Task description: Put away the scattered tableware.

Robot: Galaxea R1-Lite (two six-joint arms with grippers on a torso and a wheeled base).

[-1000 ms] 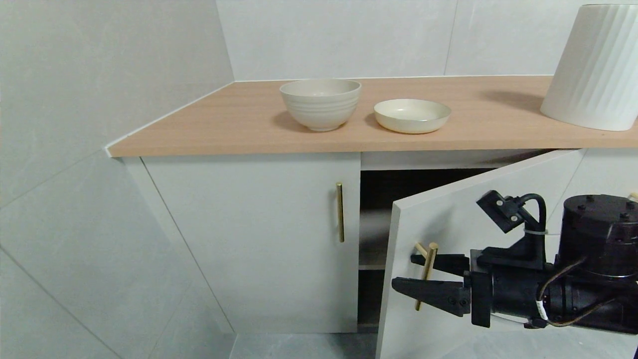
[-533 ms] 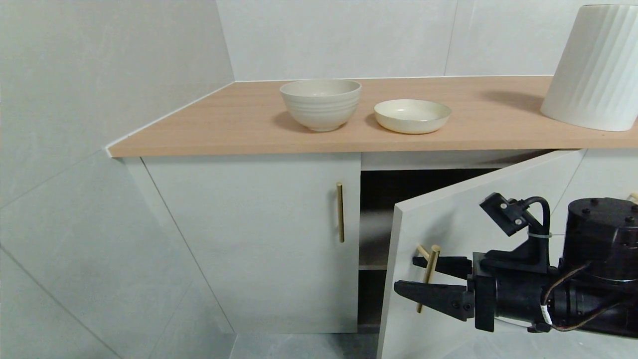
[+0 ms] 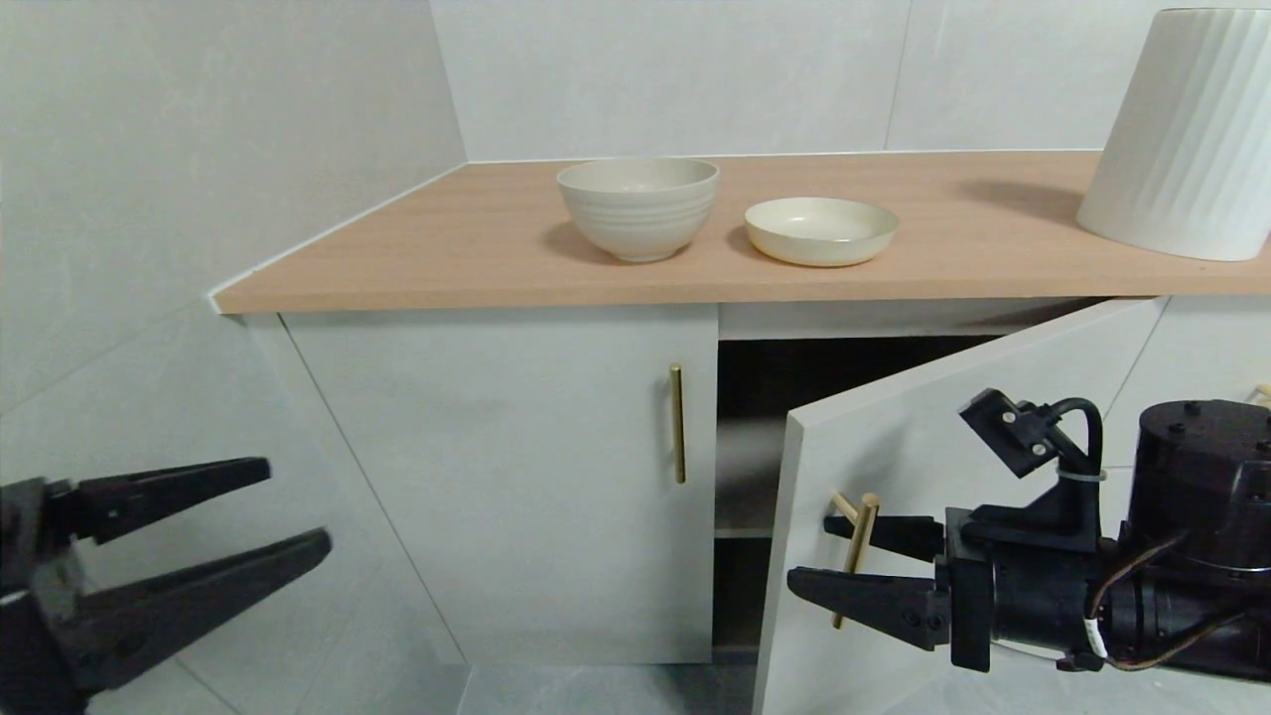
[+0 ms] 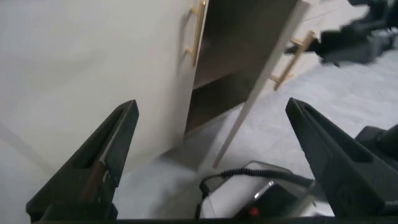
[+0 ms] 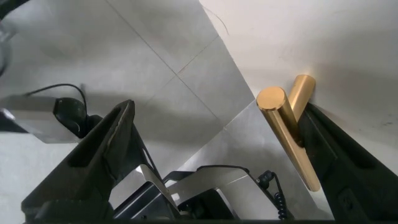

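On the table (image 3: 477, 248) sit a bowl (image 3: 638, 207) and dish (image 3: 821, 229), probably stiff, slick and breakable, best pinched at the rim; my left fingers (image 3: 199, 586) gape, my right fingers (image 3: 874, 599) straddle the door handle (image 3: 866, 508), unclosed.

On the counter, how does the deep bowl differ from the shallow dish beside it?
The deep bowl is tall with ridged bands on its side; the shallow dish is low and smooth. The deep bowl looks greyer, the shallow dish creamier. Both stand upright, empty, apart on the wooden countertop.
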